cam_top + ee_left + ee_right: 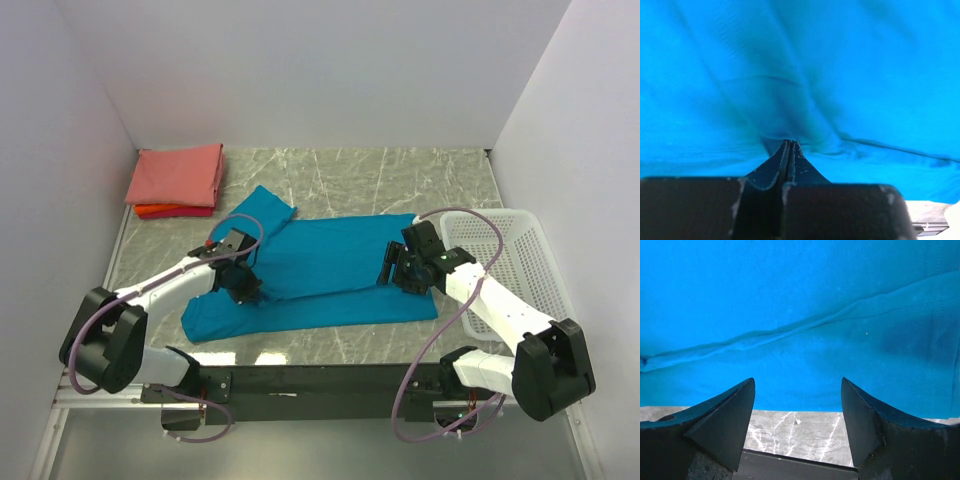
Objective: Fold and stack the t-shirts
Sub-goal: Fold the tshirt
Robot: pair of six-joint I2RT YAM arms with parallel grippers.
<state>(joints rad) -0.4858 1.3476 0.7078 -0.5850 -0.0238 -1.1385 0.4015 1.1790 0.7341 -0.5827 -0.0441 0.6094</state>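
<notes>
The teal-blue t-shirt lies partly folded across the middle of the marble table. My left gripper is at its left part, shut, and in the left wrist view the cloth puckers into the closed fingertips. My right gripper hovers over the shirt's right end, open and empty. In the right wrist view its gap spans the shirt's near hem. A folded salmon-pink t-shirt lies on a folded orange-red one at the back left.
A white mesh basket stands at the right edge of the table, close to the right arm. Bare marble shows behind the shirt, and a strip shows in front. White walls enclose three sides.
</notes>
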